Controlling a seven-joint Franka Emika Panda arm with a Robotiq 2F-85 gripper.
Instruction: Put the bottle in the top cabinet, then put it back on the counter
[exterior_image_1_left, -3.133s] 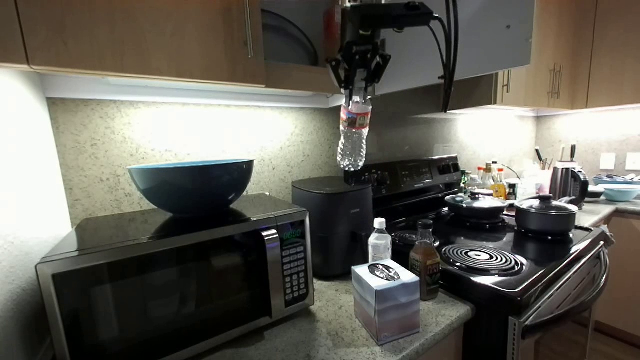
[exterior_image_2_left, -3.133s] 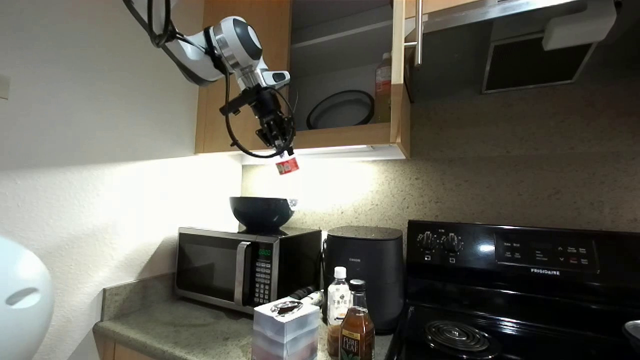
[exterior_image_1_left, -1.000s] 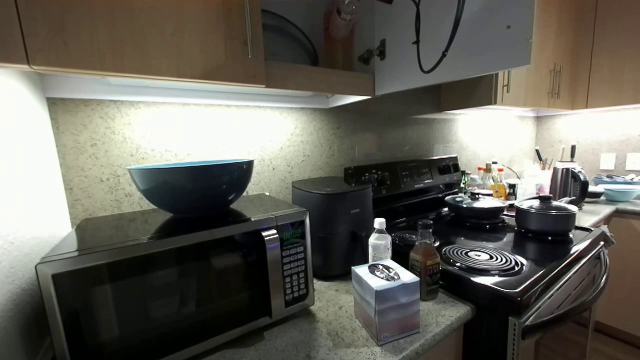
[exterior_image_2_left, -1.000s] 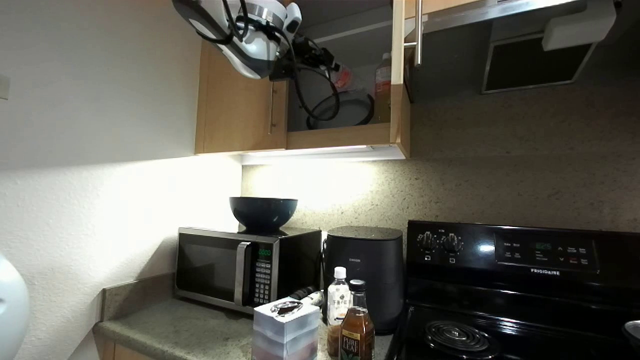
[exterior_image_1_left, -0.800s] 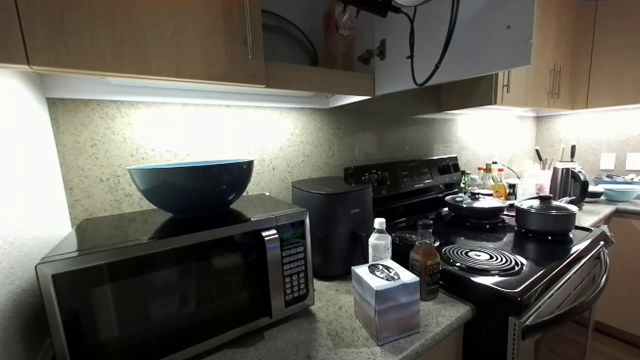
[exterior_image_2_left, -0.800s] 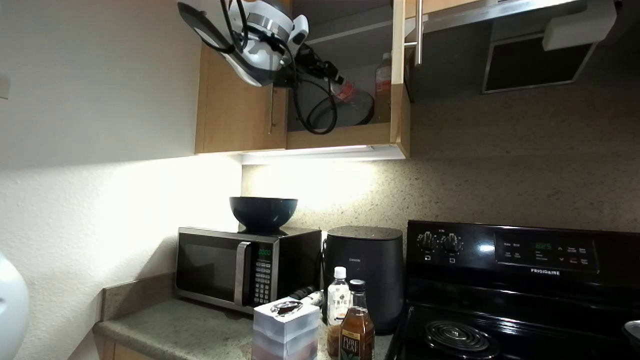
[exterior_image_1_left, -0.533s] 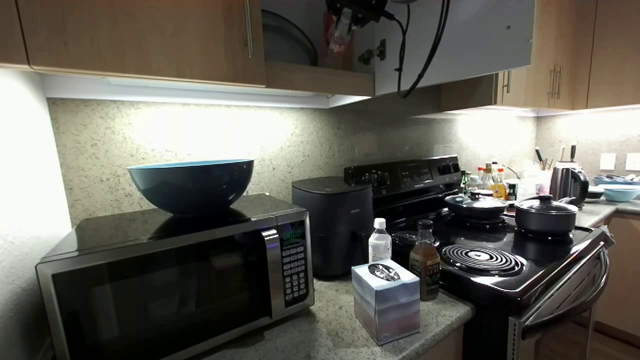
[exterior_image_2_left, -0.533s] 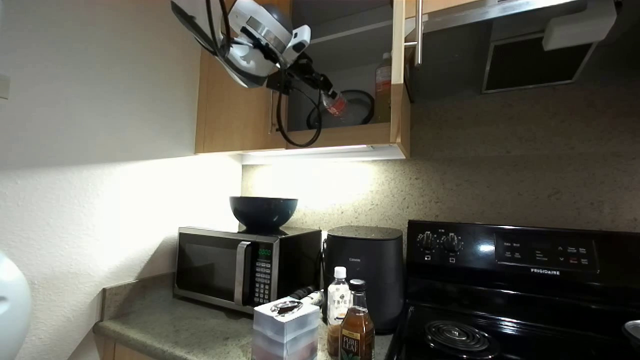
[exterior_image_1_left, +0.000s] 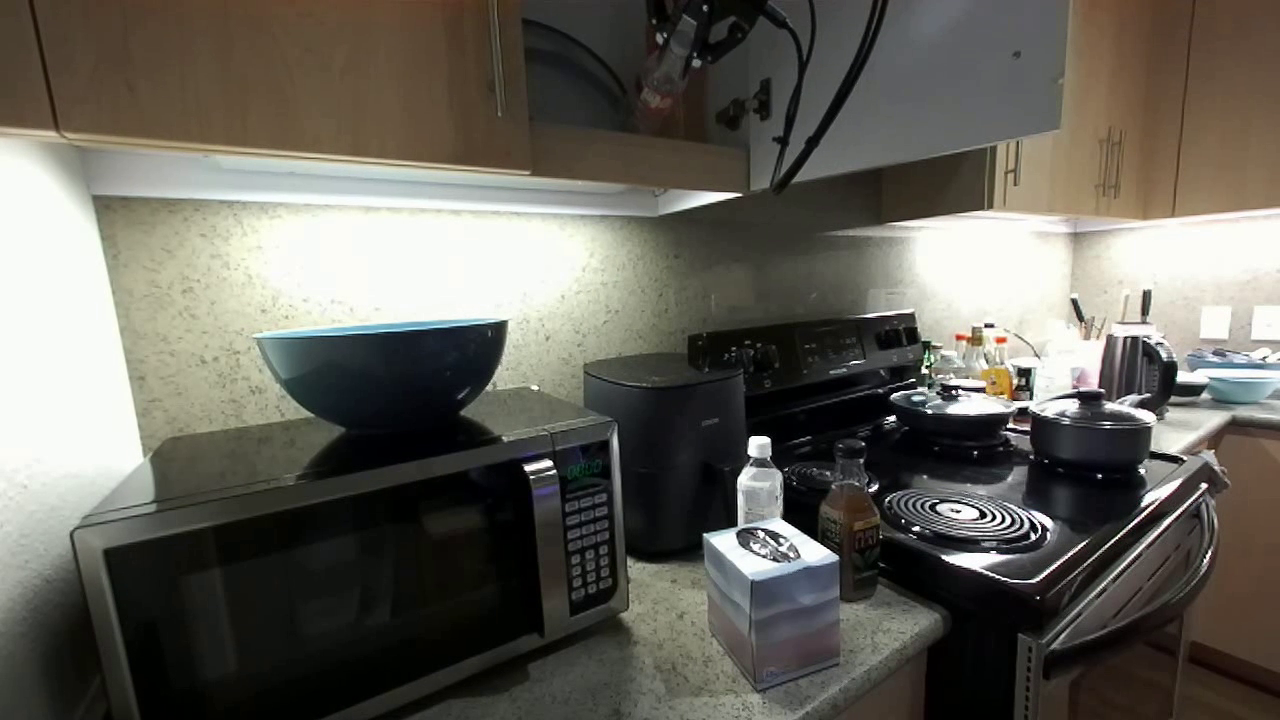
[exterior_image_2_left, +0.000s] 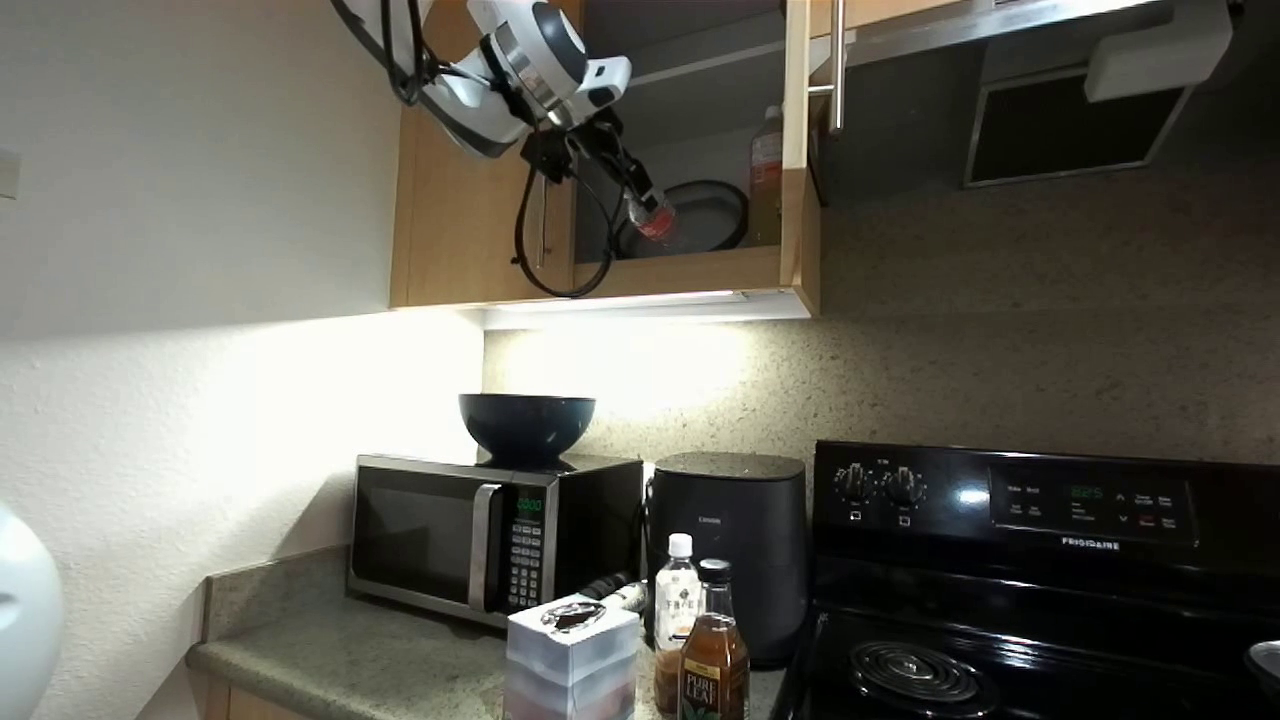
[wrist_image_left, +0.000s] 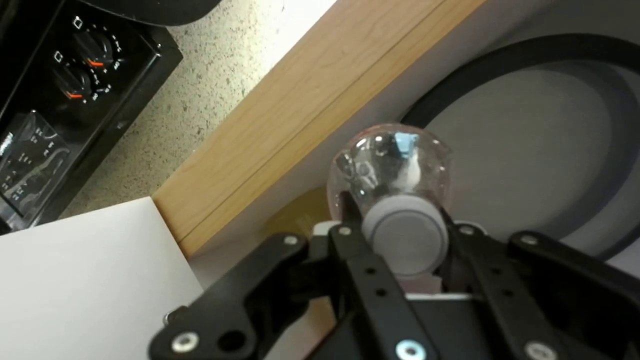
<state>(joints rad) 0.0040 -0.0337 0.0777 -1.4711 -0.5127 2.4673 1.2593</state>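
The bottle (exterior_image_1_left: 660, 88) is clear with a red band and hangs tilted in the open top cabinet (exterior_image_1_left: 610, 152), just behind its front ledge. It also shows in an exterior view (exterior_image_2_left: 657, 224) before a dark round rim, and in the wrist view (wrist_image_left: 395, 155) cap toward me. My gripper (wrist_image_left: 400, 215) is shut on the bottle's neck below the pale cap (wrist_image_left: 406, 235). The gripper also shows in both exterior views (exterior_image_1_left: 690, 38) (exterior_image_2_left: 643, 198), at the cabinet opening. I cannot tell whether the bottle's base touches the shelf. The counter (exterior_image_1_left: 660, 630) lies below.
The cabinet door (exterior_image_1_left: 920, 80) stands open. Inside are a dark-rimmed round dish (exterior_image_2_left: 715, 205) and a tall red-labelled bottle (exterior_image_2_left: 767, 170). Below are the microwave (exterior_image_1_left: 350, 560) with a bowl (exterior_image_1_left: 385, 370), an air fryer (exterior_image_1_left: 665, 450), a tissue box (exterior_image_1_left: 775, 600), two bottles and the stove (exterior_image_1_left: 960, 510).
My gripper has carried the bottle from below and in front of the cabinet up into its opening. In the last second it has come lower, with the bottle tilting further.
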